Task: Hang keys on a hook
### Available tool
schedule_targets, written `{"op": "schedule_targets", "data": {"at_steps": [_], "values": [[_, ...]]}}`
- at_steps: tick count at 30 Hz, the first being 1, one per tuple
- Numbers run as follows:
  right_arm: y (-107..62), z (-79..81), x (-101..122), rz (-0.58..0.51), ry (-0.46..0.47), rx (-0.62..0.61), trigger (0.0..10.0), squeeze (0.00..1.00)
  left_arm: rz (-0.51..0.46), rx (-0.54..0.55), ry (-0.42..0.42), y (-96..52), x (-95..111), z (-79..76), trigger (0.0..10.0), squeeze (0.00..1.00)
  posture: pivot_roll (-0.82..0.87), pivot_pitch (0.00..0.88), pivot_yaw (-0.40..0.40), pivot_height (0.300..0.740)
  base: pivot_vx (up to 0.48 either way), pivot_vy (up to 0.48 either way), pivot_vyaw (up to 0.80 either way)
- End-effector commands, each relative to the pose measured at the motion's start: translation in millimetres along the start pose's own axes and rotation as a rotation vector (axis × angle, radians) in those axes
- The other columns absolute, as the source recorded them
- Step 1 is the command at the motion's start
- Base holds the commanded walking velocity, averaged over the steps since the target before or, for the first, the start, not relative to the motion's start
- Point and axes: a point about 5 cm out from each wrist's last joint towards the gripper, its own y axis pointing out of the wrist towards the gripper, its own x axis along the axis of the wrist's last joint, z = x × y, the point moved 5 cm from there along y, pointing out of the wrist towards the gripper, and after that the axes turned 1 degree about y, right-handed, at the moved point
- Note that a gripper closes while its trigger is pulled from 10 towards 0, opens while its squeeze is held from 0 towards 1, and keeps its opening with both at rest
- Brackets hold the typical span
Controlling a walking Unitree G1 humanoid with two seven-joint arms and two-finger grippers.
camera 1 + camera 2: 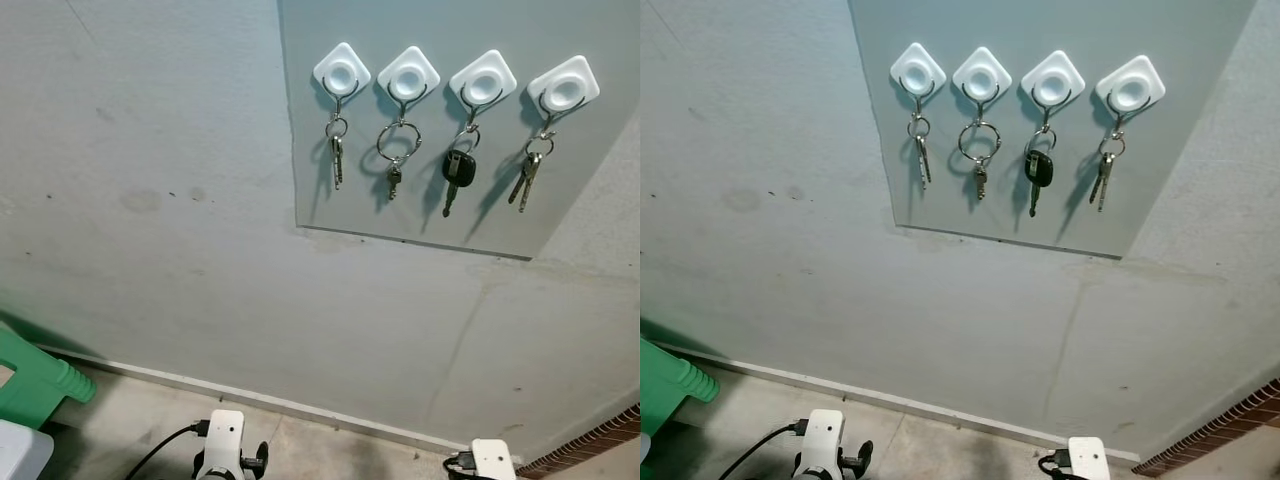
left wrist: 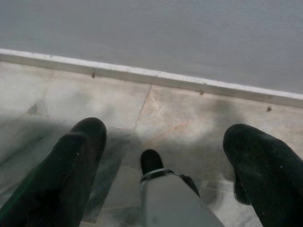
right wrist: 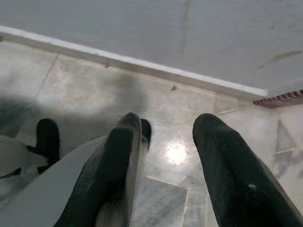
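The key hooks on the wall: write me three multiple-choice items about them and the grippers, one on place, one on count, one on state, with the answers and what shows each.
1. Which hook carries the black-headed key?
A. first from the robot's left
B. second from the left
C. third from the left

2. How many white hooks are on the grey panel?
A. three
B. four
C. five

3. How do the two grippers stand?
A. both open, holding nothing
B. left shut on a key ring
C. right shut on a key ring

Answers:
1. C, the black head hangs under the third hook in the row.
2. B, four white square hooks sit side by side, each with keys hanging from it.
3. A, the left gripper and the right gripper each show two black fingers spread apart over the tiled floor, nothing between them.
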Motion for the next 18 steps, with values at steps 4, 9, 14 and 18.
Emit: {"op": "schedule_targets", "data": {"at_steps": [4,9,14,18], "values": [[0.4,6.1,-3.7,0.02,-0.005,0.014,10.0,0.0,0.017,-0.004,0.012,-0.4,-3.3,-0.6,10.0,0.0,-0.05,0.052,0.036,0.74,0.0,0.0,0.0],[0.3,9.4,-6.0,0.029,-0.013,0.021,10.0,0.0,0.028,-0.001,-0.003,-0.5,-5.3,-1.0,10.0,0.0,-0.05,0.072,0.034,0.74,0.0,0.0,0.0],[-1.1,10.7,-10.6,0.039,-0.007,0.019,10.0,0.0,0.044,0.016,-0.039,-1.7,-10.1,1.0,10.0,0.0,-0.05,0.101,0.03,0.74,0.0,0.0,0.0],[-2.7,11.5,-14.6,0.043,-0.007,0.021,10.0,0.0,0.046,0.016,-0.041,-3.6,-14.4,1.2,10.0,0.0,-0.05,0.113,0.031,0.74,0.0,0.0,0.0]]}}
